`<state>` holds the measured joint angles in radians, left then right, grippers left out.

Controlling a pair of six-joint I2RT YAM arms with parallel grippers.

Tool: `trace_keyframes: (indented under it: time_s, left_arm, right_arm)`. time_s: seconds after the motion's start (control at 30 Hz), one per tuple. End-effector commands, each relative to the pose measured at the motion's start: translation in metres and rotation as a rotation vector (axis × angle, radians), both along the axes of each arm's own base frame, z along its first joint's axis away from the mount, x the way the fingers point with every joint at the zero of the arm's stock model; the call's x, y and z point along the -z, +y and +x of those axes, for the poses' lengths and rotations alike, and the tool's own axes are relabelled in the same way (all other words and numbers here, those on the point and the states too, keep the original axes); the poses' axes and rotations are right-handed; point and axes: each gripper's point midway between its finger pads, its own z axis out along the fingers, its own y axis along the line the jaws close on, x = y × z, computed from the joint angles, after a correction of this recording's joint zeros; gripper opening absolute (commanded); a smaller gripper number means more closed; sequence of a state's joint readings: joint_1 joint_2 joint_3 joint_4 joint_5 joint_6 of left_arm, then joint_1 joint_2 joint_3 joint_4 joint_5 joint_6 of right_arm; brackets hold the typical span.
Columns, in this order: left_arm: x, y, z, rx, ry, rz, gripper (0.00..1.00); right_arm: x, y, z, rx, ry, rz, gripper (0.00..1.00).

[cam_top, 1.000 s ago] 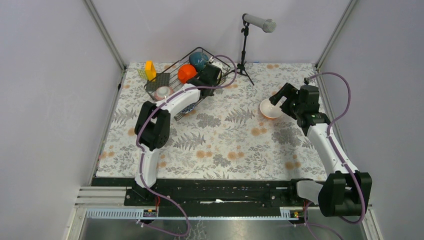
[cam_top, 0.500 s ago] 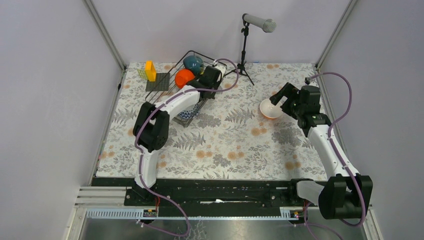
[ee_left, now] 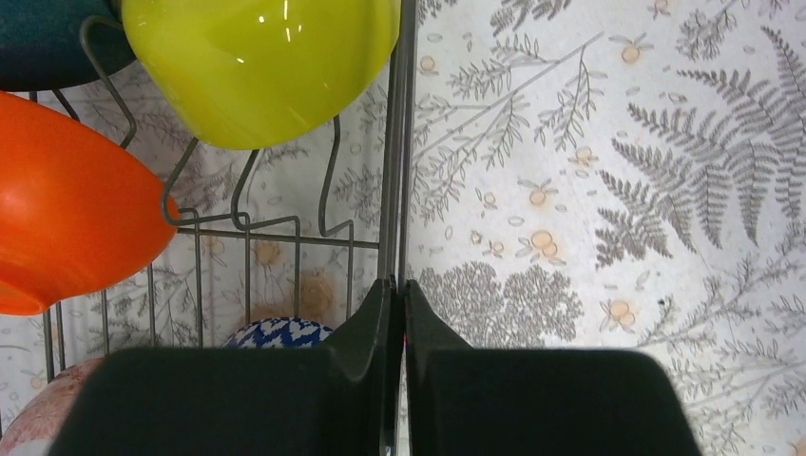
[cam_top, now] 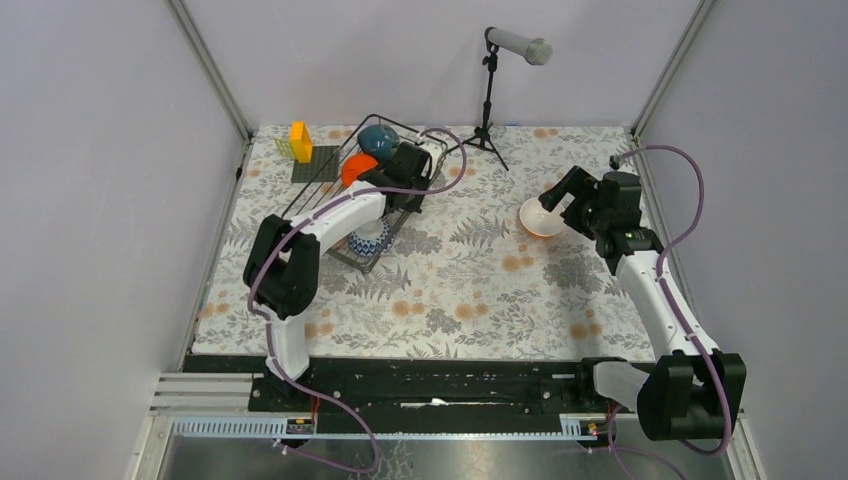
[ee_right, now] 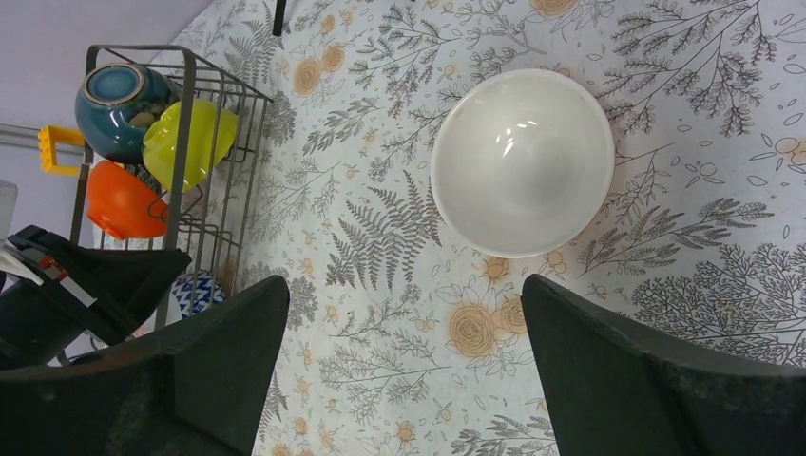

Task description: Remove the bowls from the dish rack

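Observation:
The dish rack (cam_top: 322,195), a dark wire basket, stands at the back left and holds several bowls. In the left wrist view a yellow-green bowl (ee_left: 261,62), an orange bowl (ee_left: 67,214), a teal bowl (ee_left: 47,38), a blue-and-white bowl (ee_left: 280,332) and a pink speckled bowl (ee_left: 33,423) sit among its tines. My left gripper (ee_left: 399,285) is shut on the dish rack's rim wire (ee_left: 399,171). At the right, an orange bowl with a white inside (ee_right: 521,161) sits upright on the table. Just short of it hangs my right gripper (ee_right: 404,304), wide open and holding nothing.
A microphone stand (cam_top: 490,90) rises at the back centre. A yellow-orange block (cam_top: 300,140) and a flat dark square plate (cam_top: 316,163) lie left of the rack. Grey walls close in on both sides.
My left gripper closed on the rack's rim wire, and the rack swung round and slid a little toward the table's front. The right arm stayed put.

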<state>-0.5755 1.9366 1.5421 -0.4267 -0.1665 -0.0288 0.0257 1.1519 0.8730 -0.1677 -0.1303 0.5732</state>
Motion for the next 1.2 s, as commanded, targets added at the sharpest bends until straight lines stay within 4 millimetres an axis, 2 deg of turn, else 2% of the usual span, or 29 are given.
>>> trace_keyframes:
  time_s: [0.0,0.27,0.33,0.37,0.47,0.5,0.53,0.6,0.63,0.73,0.97,1.17]
  left_arm:
    - [-0.027,0.004,-0.028,-0.017,0.010,-0.046,0.00]
    - [-0.015,-0.004,-0.061,-0.017,0.048,-0.067,0.06]
    - [-0.016,-0.004,-0.065,-0.024,0.044,-0.083,0.11]
    - [-0.018,-0.005,-0.067,-0.027,0.040,-0.096,0.17]
    - [-0.033,-0.010,-0.073,-0.021,0.002,-0.153,0.45]
    - [-0.041,-0.010,-0.074,-0.025,-0.017,-0.173,0.52]
    - [-0.058,-0.007,-0.072,-0.051,-0.070,-0.209,0.65]
    - [-0.074,0.000,-0.069,-0.095,-0.129,-0.233,0.75]
    - [-0.081,0.005,-0.066,-0.126,-0.159,-0.246,0.83]
    - [-0.105,0.019,-0.055,-0.217,-0.250,-0.293,0.98]
    - [-0.131,0.066,-0.001,-0.428,-0.273,-0.516,0.99]
    - [-0.133,0.100,0.049,-0.525,-0.272,-0.703,0.99]
  right_arm:
    - [-0.007,0.005,-0.001,-0.026,-0.022,0.022,1.00]
    - [-0.005,0.006,0.000,-0.033,-0.014,0.023,1.00]
    - [-0.006,0.008,-0.001,-0.049,-0.018,0.022,1.00]
    - [-0.006,0.009,-0.001,-0.057,-0.019,0.024,1.00]
    - [-0.007,0.010,-0.001,-0.067,-0.026,0.020,1.00]
    - [-0.007,0.010,-0.001,-0.068,-0.028,0.019,1.00]
    - [-0.008,0.010,0.000,-0.071,-0.031,0.017,1.00]
    - [-0.010,0.011,0.000,-0.076,-0.035,0.016,1.00]
    - [-0.010,0.011,0.000,-0.076,-0.037,0.016,1.00]
    - [-0.011,0.011,0.000,-0.078,-0.040,0.018,1.00]
    - [-0.007,0.014,0.000,-0.090,-0.035,0.029,1.00]
    - [-0.007,0.014,0.000,-0.090,-0.037,0.026,1.00]
